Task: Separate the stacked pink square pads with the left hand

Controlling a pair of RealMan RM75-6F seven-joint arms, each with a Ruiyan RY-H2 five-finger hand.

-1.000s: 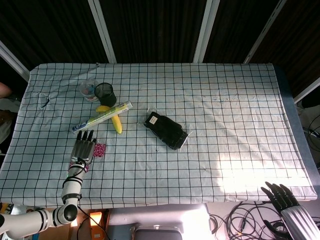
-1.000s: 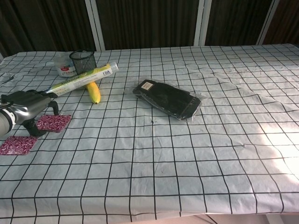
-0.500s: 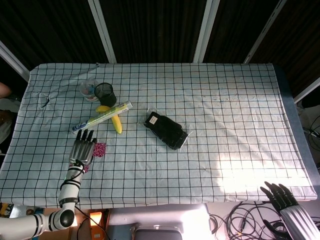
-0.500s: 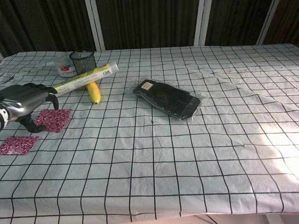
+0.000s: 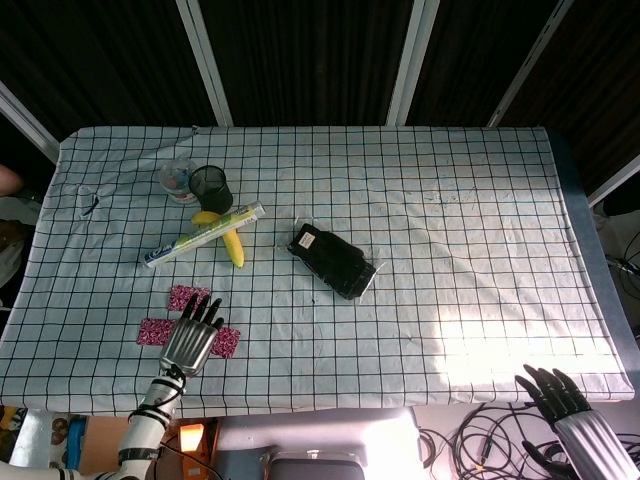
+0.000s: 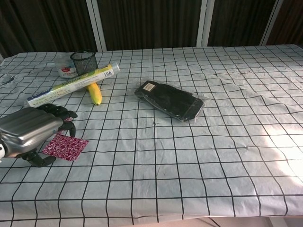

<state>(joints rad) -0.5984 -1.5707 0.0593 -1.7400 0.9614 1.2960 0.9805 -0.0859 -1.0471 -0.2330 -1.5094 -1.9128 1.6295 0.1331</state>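
Three pink patterned square pads are apart over the checked cloth at the near left: one farthest back, one to the left, one to the right. My left hand hovers between them with fingers spread, covering the left edge of the right-hand pad and holding it just above the cloth. In the chest view it hides the other two pads. My right hand hangs off the table's near right corner, fingers apart and empty.
Behind the pads lie a long white tube across a banana, with a black mesh cup and a small clear tub farther back. A black packet in clear wrap lies mid-table.
My left hand has swung from beside the back pad toward the near edge and rightward. A third pink pad is now held in the hand, apart from the other two.
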